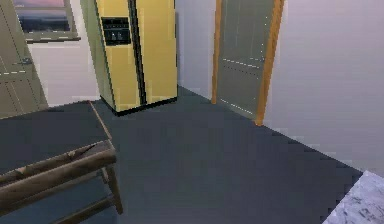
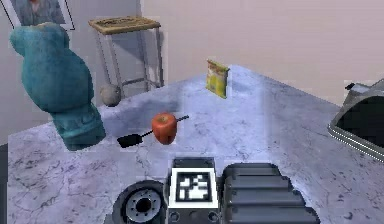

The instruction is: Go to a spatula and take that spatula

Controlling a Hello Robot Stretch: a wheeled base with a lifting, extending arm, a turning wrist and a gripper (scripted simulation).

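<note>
**A:** What lies ahead?

**B:** In the forward view, a wooden table (image 1: 60,165) sits low at the left. A yellow fridge (image 1: 135,50) stands at the far wall, then comes a grey door (image 1: 240,55) in a wooden frame. A marble corner (image 1: 362,205) shows at the bottom right.

**A:** And the spatula?

**B:** It is on the arm side view's marble countertop (image 2: 50,180). A teal statue (image 2: 60,85) comes first, with a grey ball (image 2: 110,95) just right of it. Then the black spatula (image 2: 131,140) lies flat, blade leftward. Its thin handle runs behind a red apple (image 2: 164,127) (touching or not, I can't tell).

**A:** The gripper?

**B:** The gripper (image 2: 140,205) is a dark body at the bottom edge, on the near side of the spatula. Its far end isn't clear, so I can't tell whether it holds anything. Farther right a yellow packet (image 2: 217,78) stands upright, and a dark pan (image 2: 360,125) sits at the edge.
</note>
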